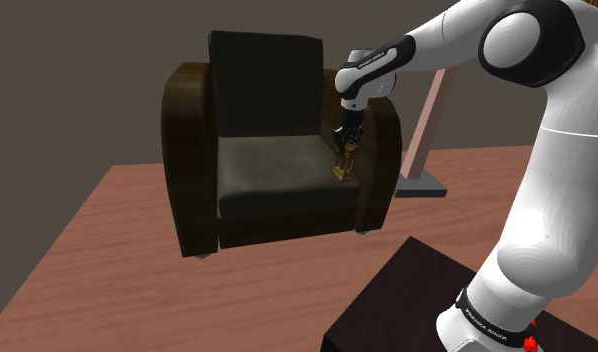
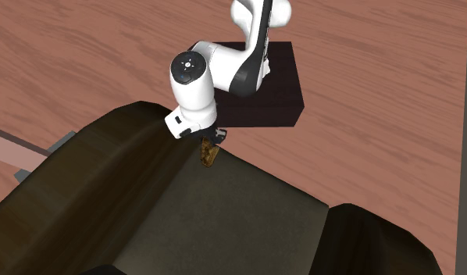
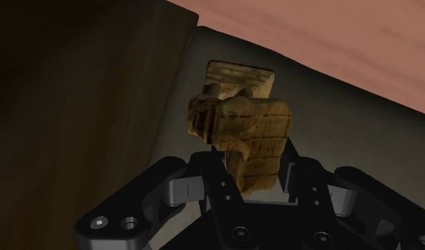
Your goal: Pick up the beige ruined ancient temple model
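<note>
Gripper (image 3: 250,170) tight on temple model (image 3: 241,121), block courses plain wrist-side

No legible text or labels except on the robot arm

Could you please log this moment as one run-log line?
claw: shut on temple model | place: at armchair seat, beside armrest | stage: grasped

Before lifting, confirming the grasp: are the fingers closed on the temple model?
Yes, the gripper clasps the beige temple model between its fingers.
</note>
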